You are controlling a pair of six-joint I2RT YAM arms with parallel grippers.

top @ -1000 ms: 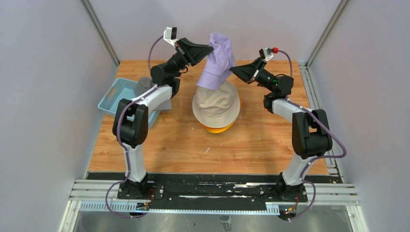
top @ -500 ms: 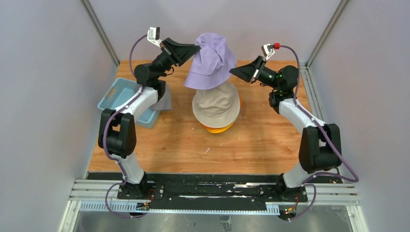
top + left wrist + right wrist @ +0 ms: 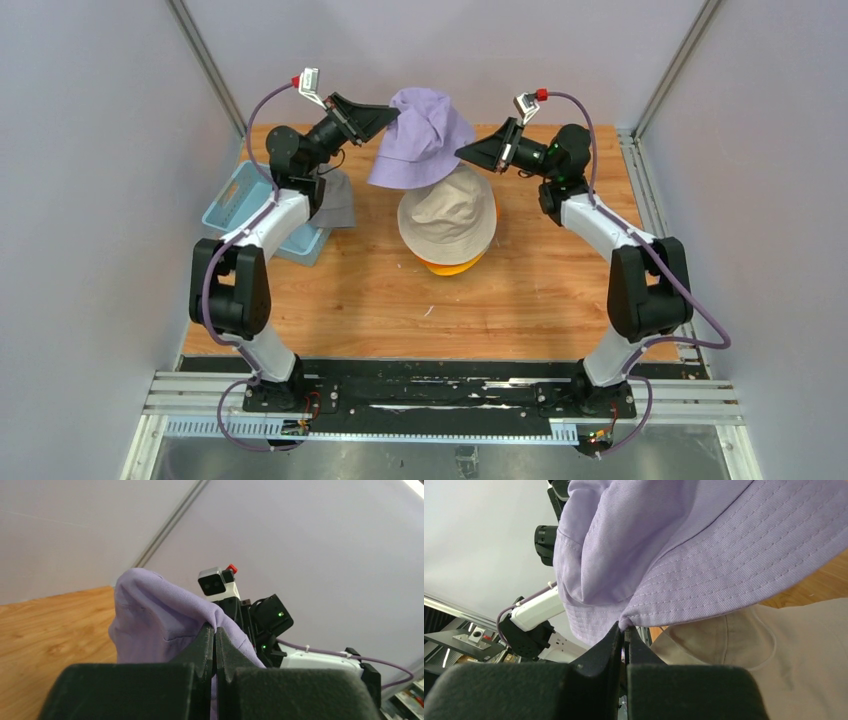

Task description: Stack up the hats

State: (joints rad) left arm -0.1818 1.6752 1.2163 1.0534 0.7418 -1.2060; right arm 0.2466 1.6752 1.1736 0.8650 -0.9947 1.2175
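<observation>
The lavender hat (image 3: pixel 420 138) hangs in the air between both grippers, above the far side of the stack. My left gripper (image 3: pixel 396 112) is shut on its left edge; in the left wrist view the jaws pinch the fabric (image 3: pixel 150 615). My right gripper (image 3: pixel 460 153) is shut on the brim's right edge (image 3: pixel 704 590). Below, the beige hat (image 3: pixel 447 216) tops the stack, with the orange hat (image 3: pixel 450 266) showing under its near edge. The beige hat also shows in the right wrist view (image 3: pixel 784 660). A grey hat (image 3: pixel 335 200) lies by the basket.
A light blue plastic basket (image 3: pixel 240 205) sits at the left edge of the wooden table (image 3: pixel 400 310). Grey walls close in on both sides and the back.
Both arms have swung left and lowered slightly, carrying the lavender hat, which has opened out from a folded shape. The right gripper has stayed shut on its brim.
</observation>
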